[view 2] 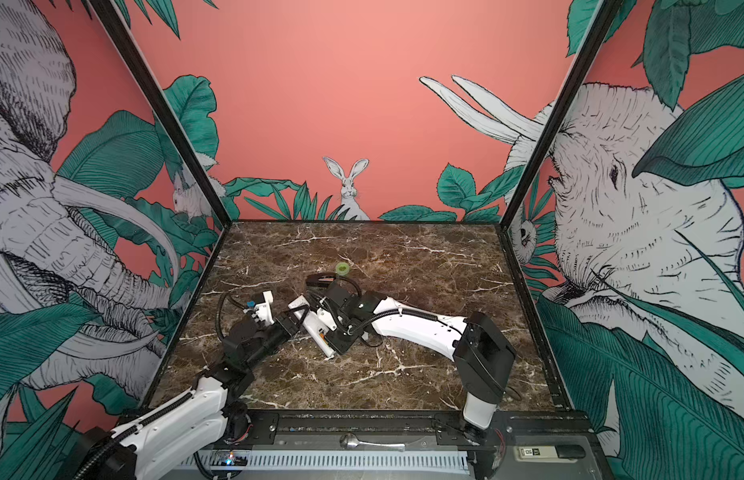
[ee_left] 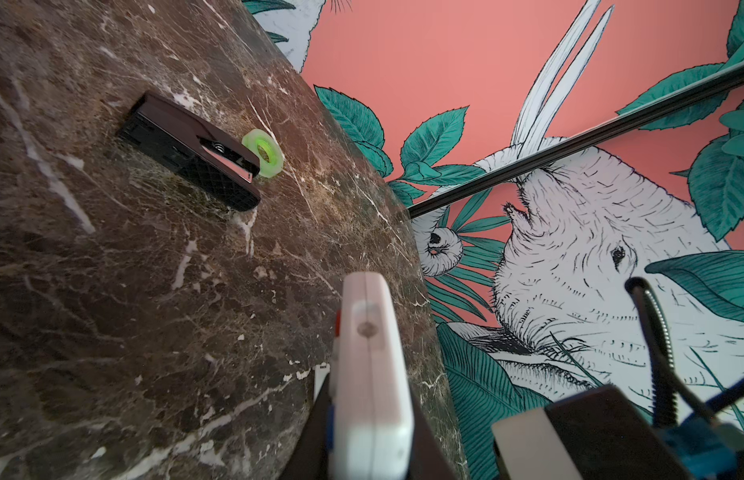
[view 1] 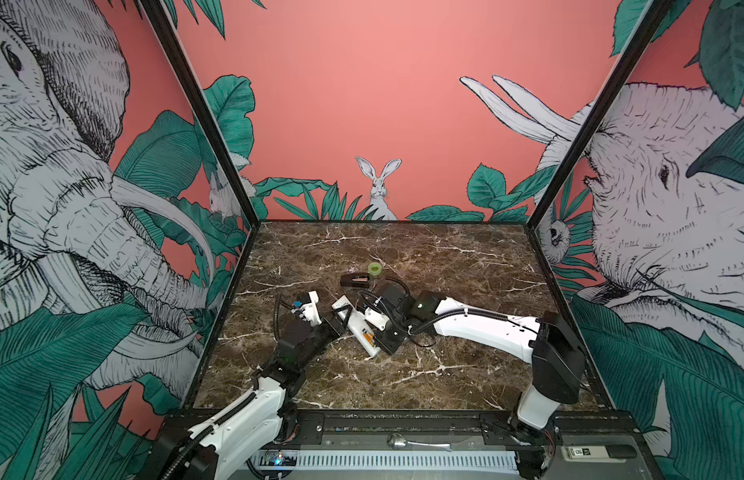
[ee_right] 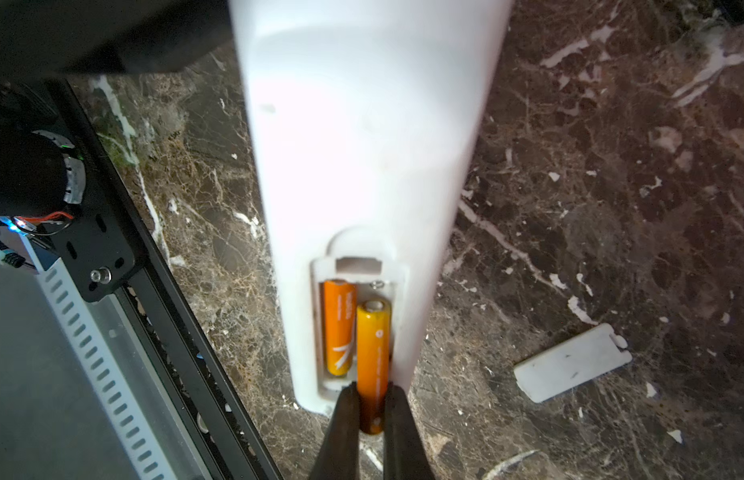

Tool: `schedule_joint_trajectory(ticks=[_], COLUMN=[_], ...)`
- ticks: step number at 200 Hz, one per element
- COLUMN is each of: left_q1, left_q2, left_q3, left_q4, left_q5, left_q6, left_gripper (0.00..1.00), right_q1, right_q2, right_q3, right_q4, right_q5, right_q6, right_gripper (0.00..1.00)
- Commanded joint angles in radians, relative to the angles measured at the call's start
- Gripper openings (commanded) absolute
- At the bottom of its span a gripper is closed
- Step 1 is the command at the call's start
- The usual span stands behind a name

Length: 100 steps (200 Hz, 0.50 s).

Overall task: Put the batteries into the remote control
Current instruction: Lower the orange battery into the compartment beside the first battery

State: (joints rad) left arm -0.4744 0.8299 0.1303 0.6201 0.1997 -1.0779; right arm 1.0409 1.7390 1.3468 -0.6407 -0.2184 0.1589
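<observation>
The white remote control (view 1: 353,326) (view 2: 314,328) is held in the air, back up and slanted, over mid-table, its battery bay open. My left gripper (view 1: 342,312) (ee_left: 370,453) is shut on the remote's far end (ee_left: 368,365), one finger on each side. One orange battery (ee_right: 340,328) lies seated in the bay. My right gripper (ee_right: 372,401) (view 1: 373,340) is shut on the second battery (ee_right: 374,353). Its far tip sits in the bay beside the first, and its near end sticks out past the remote's end. In both top views the batteries (view 1: 367,333) (view 2: 322,332) show only as a small orange spot.
The loose white battery cover (ee_right: 571,361) lies on the marble table (view 1: 445,257) beside the remote. A black stapler-like object (view 1: 355,280) (ee_left: 191,153) and a green tape roll (view 1: 374,269) (ee_left: 264,153) sit just behind the arms. A black rail (ee_right: 125,232) runs along the front edge.
</observation>
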Motion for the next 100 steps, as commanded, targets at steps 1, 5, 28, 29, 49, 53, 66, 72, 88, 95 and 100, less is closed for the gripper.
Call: schedule_joint_trajectory(ticks=[1,5,28,29,49,53,66,72,88,95,100], left_q1=[0.005,0.005,0.005,0.005,0.005,0.005,0.005,0.005,0.005,0.005,0.005], left_q2=[-0.020,-0.020,-0.021,-0.021,-0.017,-0.015,-0.013,-0.012,-0.012,-0.011,-0.011], left_q3=[-0.007,-0.008,-0.008,-0.008,-0.007,-0.007,-0.009,-0.009,-0.011,-0.012,-0.013], left_q4=[0.056,0.056,0.058,0.059,0.062,0.063,0.066,0.066,0.071,0.073,0.073], left_q5=[-0.005,-0.005,-0.005,-0.005,-0.002,-0.002,0.000,0.000,0.001,0.001,0.001], left_q6=[-0.013,-0.013,-0.013,-0.013,-0.013,-0.013,-0.013,-0.013,-0.015,-0.016,-0.017], left_gripper=[0.00,0.00,0.00,0.00,0.00,0.00,0.00,0.00,0.00,0.00,0.00], right_q1=[0.007,0.008,0.007,0.007,0.007,0.007,0.008,0.008,0.007,0.008,0.007], right_q2=[0.018,0.019,0.024,0.025,0.027,0.029,0.028,0.029,0.029,0.029,0.029], right_q3=[0.022,0.023,0.025,0.025,0.028,0.028,0.029,0.030,0.031,0.031,0.029], right_q4=[-0.001,-0.001,0.001,0.002,0.005,0.005,0.008,0.009,0.011,0.013,0.012], right_q5=[0.022,0.021,0.023,0.023,0.022,0.022,0.022,0.021,0.021,0.020,0.021], right_q6=[0.017,0.017,0.020,0.021,0.024,0.025,0.027,0.028,0.028,0.030,0.031], right_gripper=[0.11,0.12,0.15,0.15,0.16,0.16,0.18,0.19,0.20,0.21,0.21])
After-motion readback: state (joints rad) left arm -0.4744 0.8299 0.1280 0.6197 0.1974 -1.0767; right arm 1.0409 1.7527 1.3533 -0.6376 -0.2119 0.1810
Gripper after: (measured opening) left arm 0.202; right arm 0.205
